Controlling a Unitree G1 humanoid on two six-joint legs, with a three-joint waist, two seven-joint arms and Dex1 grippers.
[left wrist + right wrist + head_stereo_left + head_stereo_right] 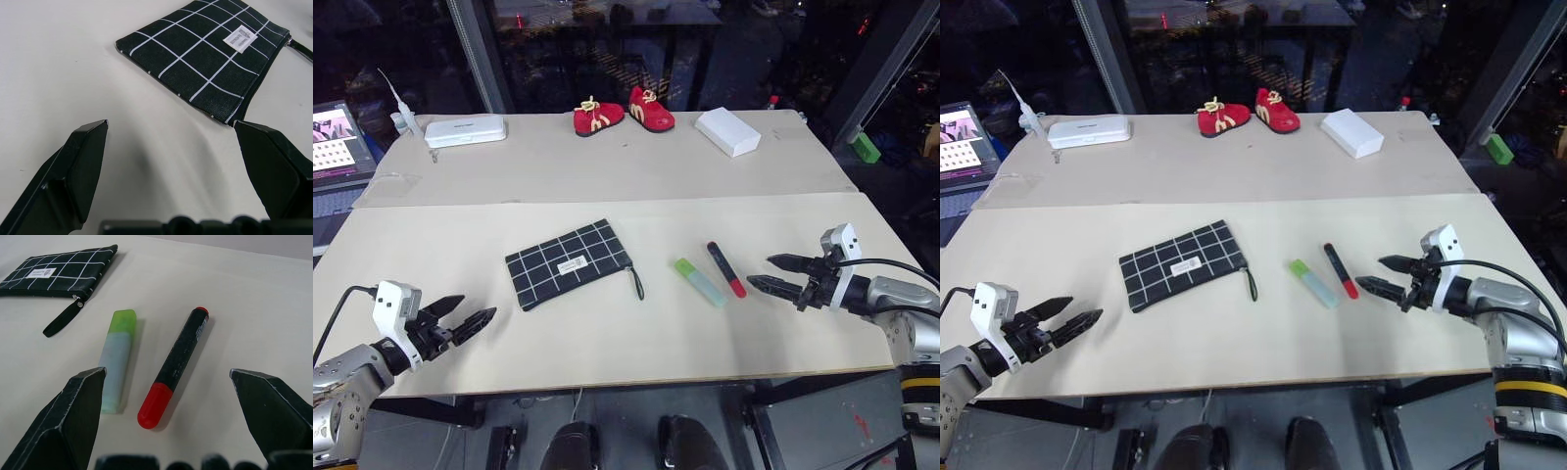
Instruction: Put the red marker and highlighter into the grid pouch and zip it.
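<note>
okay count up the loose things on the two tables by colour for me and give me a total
Red: 3, two shoes and the red marker
Green: 1, the highlighter
Black: 1, the grid pouch
White: 2, a flat case and a box
Total: 7

— What are we seeing along the far edge of the table [607, 333]?
— We're seeing a pair of red shoes [623, 112] sitting between a white case [465, 130] and a white box [726, 131]. A laptop [335, 145] is glowing at the left.
</note>
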